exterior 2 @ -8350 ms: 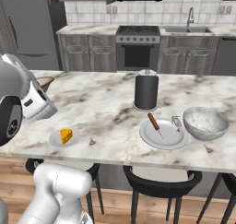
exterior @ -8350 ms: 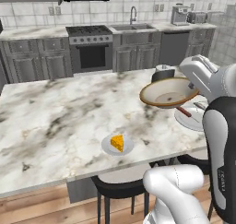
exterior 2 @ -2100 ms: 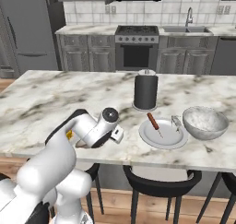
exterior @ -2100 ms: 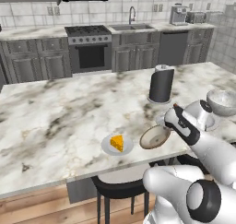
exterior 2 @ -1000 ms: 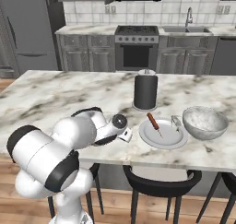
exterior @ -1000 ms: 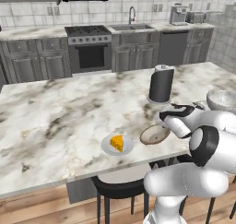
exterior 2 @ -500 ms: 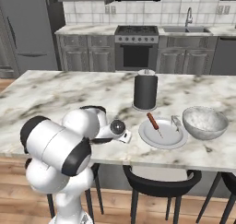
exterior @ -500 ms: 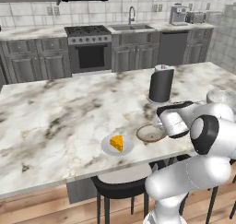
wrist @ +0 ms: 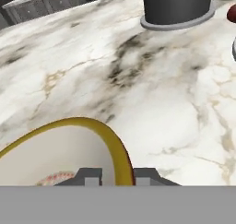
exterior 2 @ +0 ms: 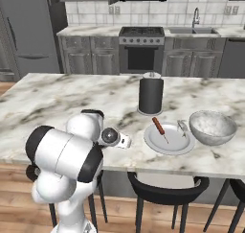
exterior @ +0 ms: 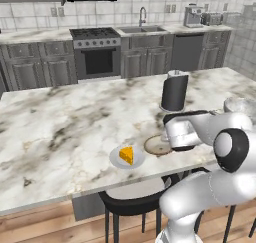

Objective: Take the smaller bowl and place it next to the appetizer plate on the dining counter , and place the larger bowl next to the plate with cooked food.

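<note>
The smaller bowl, tan with a darker rim, lies flat on the dining counter, just right of the appetizer plate with its orange wedge. My gripper is low at the bowl's right edge. In the hand view the bowl's brown-yellow rim passes between the fingertips of the gripper, which stand slightly apart, with a sliver of gap on the inner side. The larger bowl of grey marble look stands right of the plate with cooked food. My arm hides the smaller bowl in the right base view.
A black cylinder with a white top stands upright behind the food plate. Dark stools sit under the counter's near edge. Stove, sink and grey cabinets line the back wall.
The smaller bowl has gone from tilted to lying flat on the counter beside the appetizer plate. The fingers have parted a little around its rim.
</note>
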